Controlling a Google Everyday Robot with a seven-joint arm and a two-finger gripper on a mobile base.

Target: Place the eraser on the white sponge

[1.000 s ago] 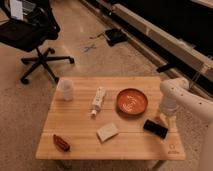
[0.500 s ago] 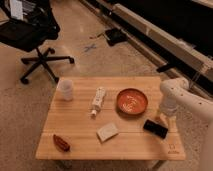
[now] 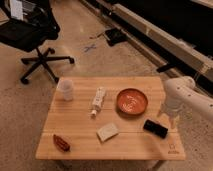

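The eraser (image 3: 155,128) is a flat black block lying on the wooden table (image 3: 80,142) near its right edge. The white sponge (image 3: 107,132) is a beige block lying at the table's front middle, to the left of the eraser. My gripper (image 3: 170,118) hangs from the white arm at the table's right edge, just above and to the right of the eraser, pointing down. It holds nothing that I can see.
An orange bowl (image 3: 132,101) sits behind the eraser. A long white tube (image 3: 98,100) lies in the middle, a white cup (image 3: 65,89) at the back left, a dark red oblong object (image 3: 61,142) at the front left. An office chair (image 3: 30,35) stands beyond the table.
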